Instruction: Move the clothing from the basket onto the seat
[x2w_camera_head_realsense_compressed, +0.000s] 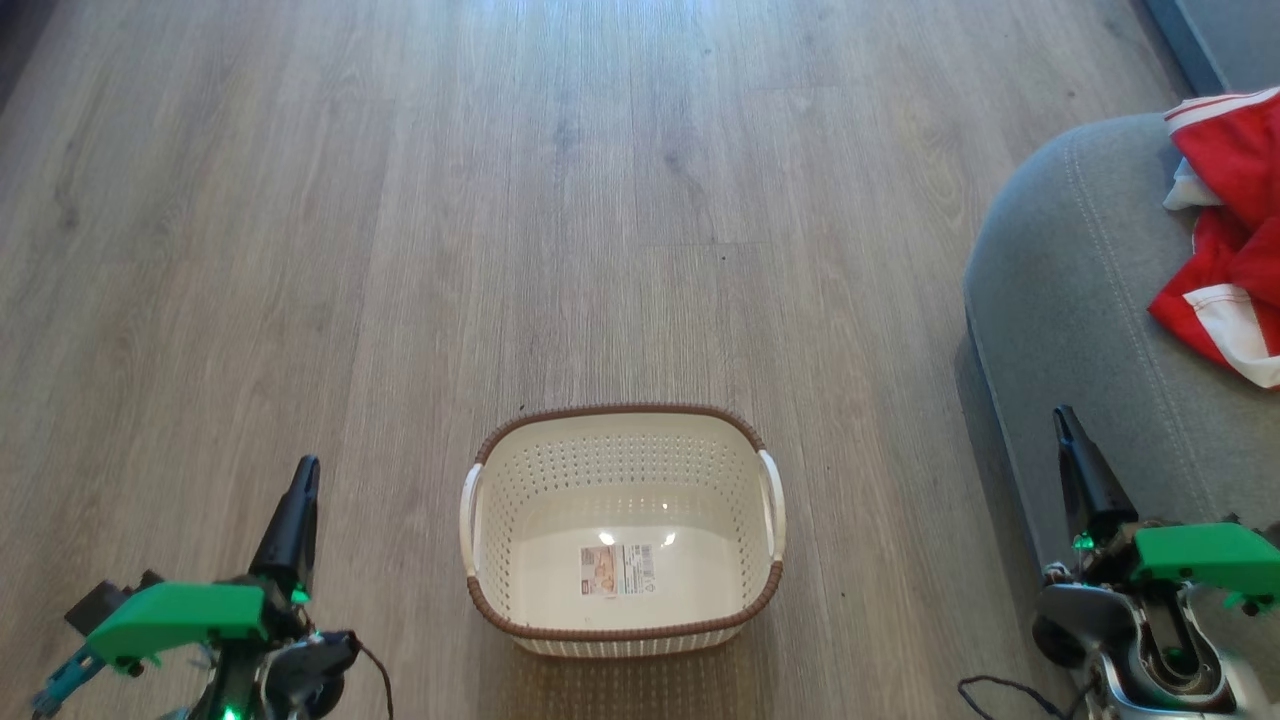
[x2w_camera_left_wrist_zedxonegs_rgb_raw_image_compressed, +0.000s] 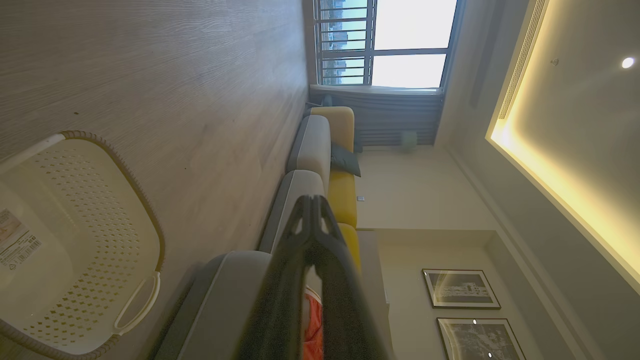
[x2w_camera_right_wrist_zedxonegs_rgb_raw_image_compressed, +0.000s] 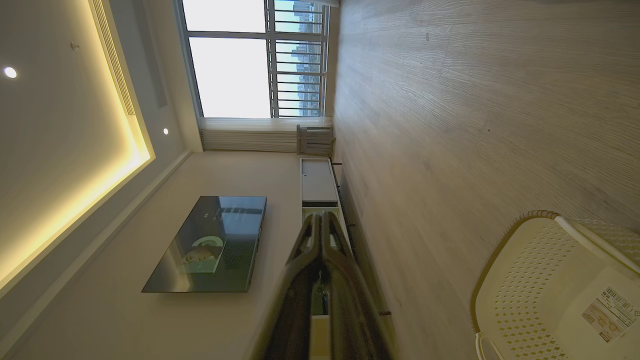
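Observation:
The cream basket (x2w_camera_head_realsense_compressed: 622, 470) with a brown rim stands on the wood floor in front of me, holding only a label on its bottom. The red and white clothing (x2w_camera_head_realsense_compressed: 1232, 240) lies bunched on the grey seat (x2w_camera_head_realsense_compressed: 1070, 300) at the right edge. My left gripper (x2w_camera_head_realsense_compressed: 305, 475) is shut at the lower left, left of the basket, with nothing held. My right gripper (x2w_camera_head_realsense_compressed: 1062, 418) is shut at the lower right, over the seat's front edge, holding nothing. The left wrist view shows the basket (x2w_camera_left_wrist_zedxonegs_rgb_raw_image_compressed: 75, 240), the seat (x2w_camera_left_wrist_zedxonegs_rgb_raw_image_compressed: 220, 300) and a strip of the clothing (x2w_camera_left_wrist_zedxonegs_rgb_raw_image_compressed: 314, 325) behind its shut fingers (x2w_camera_left_wrist_zedxonegs_rgb_raw_image_compressed: 312, 210). The right wrist view shows the basket (x2w_camera_right_wrist_zedxonegs_rgb_raw_image_compressed: 550, 295).
Wood floor (x2w_camera_head_realsense_compressed: 500, 200) stretches ahead and to both sides of the basket. A long grey and yellow sofa (x2w_camera_left_wrist_zedxonegs_rgb_raw_image_compressed: 320, 160) runs toward a window. A wall television (x2w_camera_right_wrist_zedxonegs_rgb_raw_image_compressed: 210, 245) and a low cabinet (x2w_camera_right_wrist_zedxonegs_rgb_raw_image_compressed: 317, 180) stand across the room.

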